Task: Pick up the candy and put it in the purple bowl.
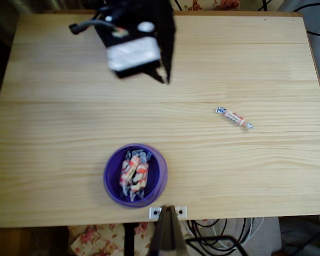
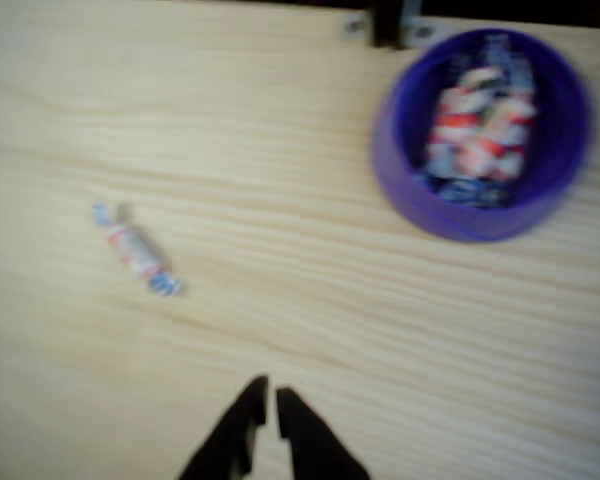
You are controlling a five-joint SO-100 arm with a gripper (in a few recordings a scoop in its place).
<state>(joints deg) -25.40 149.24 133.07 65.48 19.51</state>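
A single wrapped candy (image 1: pixel 234 117) (image 2: pixel 135 250) lies on the wooden table, right of centre in the overhead view and at the left in the wrist view. The purple bowl (image 1: pixel 161 176) (image 2: pixel 400 190) stands near the table's front edge and holds several similar sweets (image 1: pixel 134 173) (image 2: pixel 477 130). My black gripper (image 1: pixel 165 79) (image 2: pixel 266 397) hovers at the far side of the table, well away from both the candy and the bowl. Its fingers are shut with nothing between them.
A black post on a small metal bracket (image 1: pixel 168 212) (image 2: pixel 385 25) is fixed at the table's front edge, right beside the bowl. Bare wood (image 1: pixel 229 58) stretches between the arm and the candy. Cables hang below the front edge.
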